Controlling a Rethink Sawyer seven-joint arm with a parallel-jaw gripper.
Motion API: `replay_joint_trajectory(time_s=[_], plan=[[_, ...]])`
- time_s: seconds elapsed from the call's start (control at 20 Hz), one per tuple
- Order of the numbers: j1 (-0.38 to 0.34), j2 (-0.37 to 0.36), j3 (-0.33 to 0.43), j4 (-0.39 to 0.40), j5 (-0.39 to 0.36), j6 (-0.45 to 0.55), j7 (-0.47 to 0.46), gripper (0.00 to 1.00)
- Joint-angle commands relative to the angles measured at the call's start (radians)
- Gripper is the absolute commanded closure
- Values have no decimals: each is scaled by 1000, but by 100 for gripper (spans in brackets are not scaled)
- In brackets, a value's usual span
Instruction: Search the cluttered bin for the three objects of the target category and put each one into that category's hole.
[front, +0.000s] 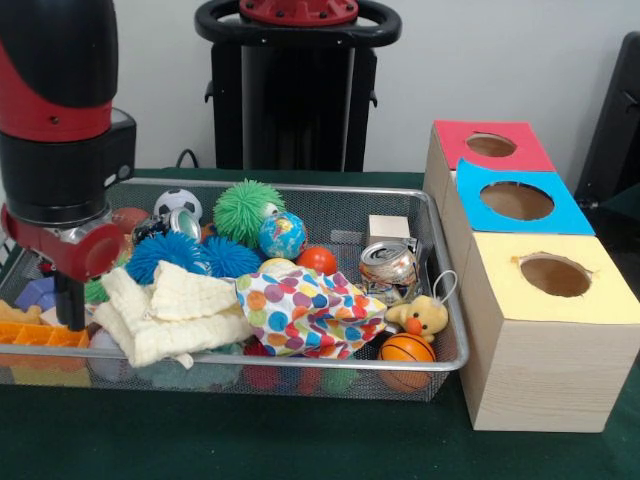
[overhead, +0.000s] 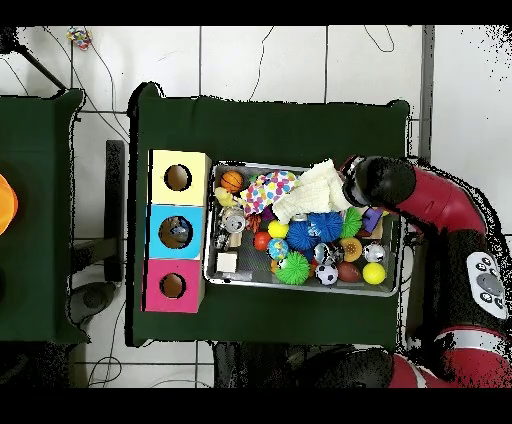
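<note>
My claw (front: 70, 300) hangs low in the bin (front: 445, 290); I cannot tell its opening. It may snag the cloth (front: 175, 310) and drag toys out.

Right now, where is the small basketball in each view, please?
Front view: the basketball lies in the bin's near right corner, below the yellow duck.
Overhead view: the basketball is in the bin's upper left corner, beside the yellow box.
Shared landmark: the yellow box.
</note>
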Motion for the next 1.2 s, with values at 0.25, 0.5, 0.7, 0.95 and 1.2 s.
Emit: replay_joint_trajectory(time_s=[0.25, 0.5, 0.7, 0.95, 1.2], plan=[[-29, 67, 25, -44, -75, -22, -32, 100], [-35, 125, 32, -109, -79, 7, -43, 100], [-32, 174, 26, -154, -83, 16, -42, 100], [-34, 266, 20, -245, -95, 39, -44, 100], [-43, 324, 36, -314, -107, 54, -57, 100]])
